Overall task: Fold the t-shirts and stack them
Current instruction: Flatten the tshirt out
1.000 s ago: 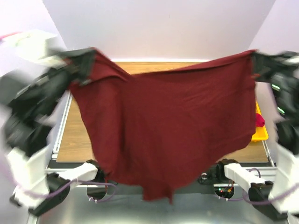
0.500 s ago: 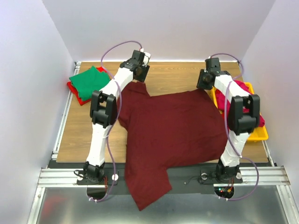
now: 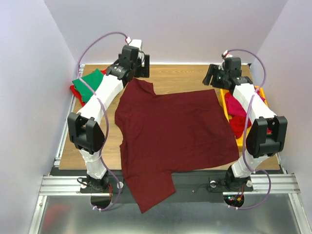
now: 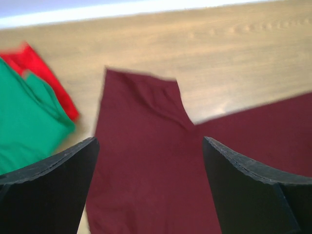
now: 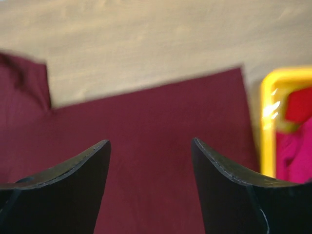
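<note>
Hanging off the near edge of the wooden surface [image 3: 68,141], the lowest part of the dark maroon t-shirt [image 3: 170,126] droops over the metal rail [image 3: 204,183] between the arm bases. That is the first risk: a fold made from the far side could drag on that loose weight, or the cloth could slide further off. The rest of the shirt lies spread across the middle of the surface, slightly skewed and creased, so a fold started now would likely come out crooked. Its right edge runs just beside the yellow tray [image 5: 265,131], where a red t-shirt [image 5: 300,105] and a pink t-shirt [image 5: 292,151] lie bunched; a low sweep there could catch the rim. Farther back, the left pincer [image 4: 150,141] hovers over the far sleeve [image 4: 141,97] and the right pincer [image 5: 150,141] over the far right corner, both spread wide with nothing between the fingers. At the far left a folded green t-shirt [image 3: 90,83] rests on red cloth [image 3: 74,90], near enough for the left arm to disturb.
</note>
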Motion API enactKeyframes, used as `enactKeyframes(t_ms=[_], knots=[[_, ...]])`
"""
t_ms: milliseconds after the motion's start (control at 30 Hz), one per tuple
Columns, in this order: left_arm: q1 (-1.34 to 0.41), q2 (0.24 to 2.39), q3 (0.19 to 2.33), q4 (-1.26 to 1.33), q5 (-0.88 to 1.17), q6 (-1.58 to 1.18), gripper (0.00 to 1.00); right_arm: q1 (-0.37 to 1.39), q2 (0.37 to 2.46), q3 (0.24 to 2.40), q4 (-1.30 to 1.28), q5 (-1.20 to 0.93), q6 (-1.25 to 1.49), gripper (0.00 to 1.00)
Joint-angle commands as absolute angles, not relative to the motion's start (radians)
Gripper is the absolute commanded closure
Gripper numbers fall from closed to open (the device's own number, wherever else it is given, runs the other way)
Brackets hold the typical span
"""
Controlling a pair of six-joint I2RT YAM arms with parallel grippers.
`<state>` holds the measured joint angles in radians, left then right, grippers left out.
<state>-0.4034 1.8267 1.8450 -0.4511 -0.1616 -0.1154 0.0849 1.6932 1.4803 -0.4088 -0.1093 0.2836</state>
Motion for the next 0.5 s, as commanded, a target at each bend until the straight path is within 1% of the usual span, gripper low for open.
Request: enactKeyframes(t_ms=[0,67,200,467], knots=[[-0.394,1.890,1.694,-0.528,-0.048,-0.270,0.02,0.098,1.678,1.368,-0.397,-0.256,0.281,0.27],[-0.391,1.902,1.643,-0.512,-0.011,-0.294,0.02,0.110,1.681,1.341,-0.396,-0.264,0.284,0.27],[-0.380,1.974,1.617,-0.485,0.072,-0.340,0.02,0.144,1.712,1.313,-0.384,-0.244,0.288,0.27],[-0.367,2.092,1.614,-0.445,0.104,-0.345,0.02,0.173,1.868,1.319,-0.362,-0.206,0.299,0.27]])
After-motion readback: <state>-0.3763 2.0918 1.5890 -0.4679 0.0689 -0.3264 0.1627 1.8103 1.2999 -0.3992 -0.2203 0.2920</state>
